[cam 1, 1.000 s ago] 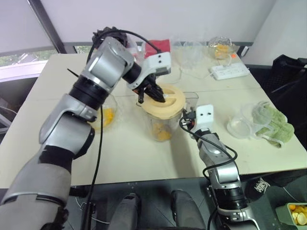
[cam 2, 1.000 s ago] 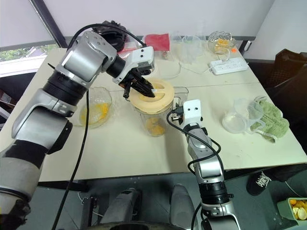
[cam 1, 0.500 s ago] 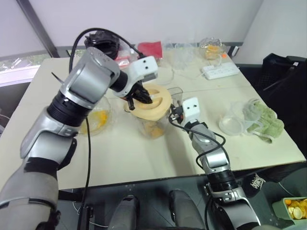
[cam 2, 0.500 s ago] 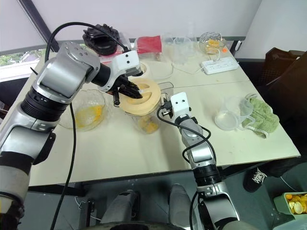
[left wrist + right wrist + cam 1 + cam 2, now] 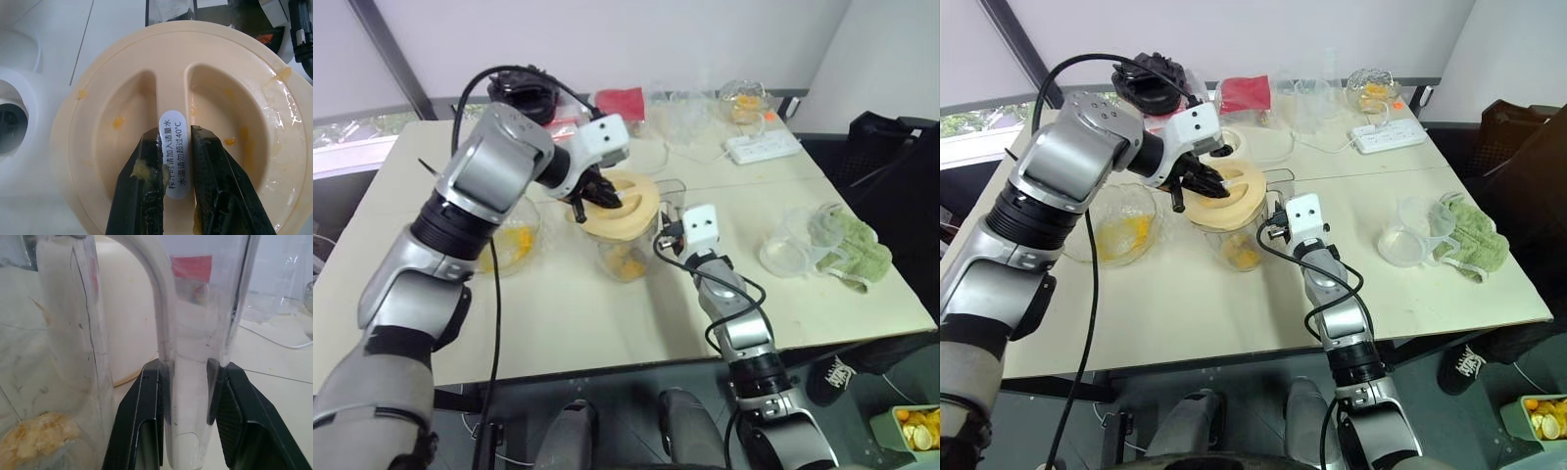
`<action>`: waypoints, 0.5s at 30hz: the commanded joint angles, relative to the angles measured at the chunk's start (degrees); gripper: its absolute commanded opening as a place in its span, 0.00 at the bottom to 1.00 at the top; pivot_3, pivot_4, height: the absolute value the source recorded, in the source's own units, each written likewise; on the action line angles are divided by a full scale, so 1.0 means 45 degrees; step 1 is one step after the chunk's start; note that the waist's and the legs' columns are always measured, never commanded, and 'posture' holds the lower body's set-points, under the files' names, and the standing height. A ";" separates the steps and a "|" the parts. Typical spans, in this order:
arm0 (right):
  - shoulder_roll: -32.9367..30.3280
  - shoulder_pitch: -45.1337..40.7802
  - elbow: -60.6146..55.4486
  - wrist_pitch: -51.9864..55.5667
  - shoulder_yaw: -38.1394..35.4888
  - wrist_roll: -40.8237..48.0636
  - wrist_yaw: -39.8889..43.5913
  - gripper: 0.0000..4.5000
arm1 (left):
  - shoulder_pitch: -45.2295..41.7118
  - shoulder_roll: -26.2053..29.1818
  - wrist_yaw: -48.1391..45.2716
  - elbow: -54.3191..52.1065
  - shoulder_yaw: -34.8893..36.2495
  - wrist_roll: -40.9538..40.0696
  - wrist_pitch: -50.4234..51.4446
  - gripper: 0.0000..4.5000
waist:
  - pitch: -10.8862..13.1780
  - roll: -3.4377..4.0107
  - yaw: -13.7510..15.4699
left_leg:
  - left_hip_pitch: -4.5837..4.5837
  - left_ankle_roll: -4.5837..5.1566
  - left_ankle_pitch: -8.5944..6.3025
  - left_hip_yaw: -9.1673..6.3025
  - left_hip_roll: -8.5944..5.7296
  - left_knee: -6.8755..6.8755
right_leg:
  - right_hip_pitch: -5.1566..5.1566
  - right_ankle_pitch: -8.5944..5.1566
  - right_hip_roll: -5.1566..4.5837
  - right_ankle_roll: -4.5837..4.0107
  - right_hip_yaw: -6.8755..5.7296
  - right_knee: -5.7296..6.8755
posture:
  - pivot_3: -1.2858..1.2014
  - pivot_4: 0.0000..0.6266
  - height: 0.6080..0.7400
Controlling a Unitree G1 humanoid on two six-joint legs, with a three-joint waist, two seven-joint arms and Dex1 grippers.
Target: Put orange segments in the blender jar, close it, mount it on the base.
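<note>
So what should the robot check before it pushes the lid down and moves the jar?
1. Left gripper shut on the lid ridge: ok.
2. Right gripper shut on the blender jar handle: ok.
3. Orange segments inside the jar: ok.
4. Lid level and seated all round: not ok, it looks tilted.
5. Base socket free of clutter: cannot tell.
</note>
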 commanded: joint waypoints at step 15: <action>-0.0143 0.0207 -0.1151 -0.0586 0.0055 -0.0184 0.0088 0.18 | 0.0934 0.0504 0.2197 0.0286 0.0382 0.0964 -0.0381 0.59 | -0.0011 0.0024 0.0013 | 0.0000 0.0000 -0.0001 -0.0007 0.0000 -0.0009 | -0.0001 -0.0017 -0.0002 0.0021 0.0000 -0.0004 | 0.52 0.24 1.00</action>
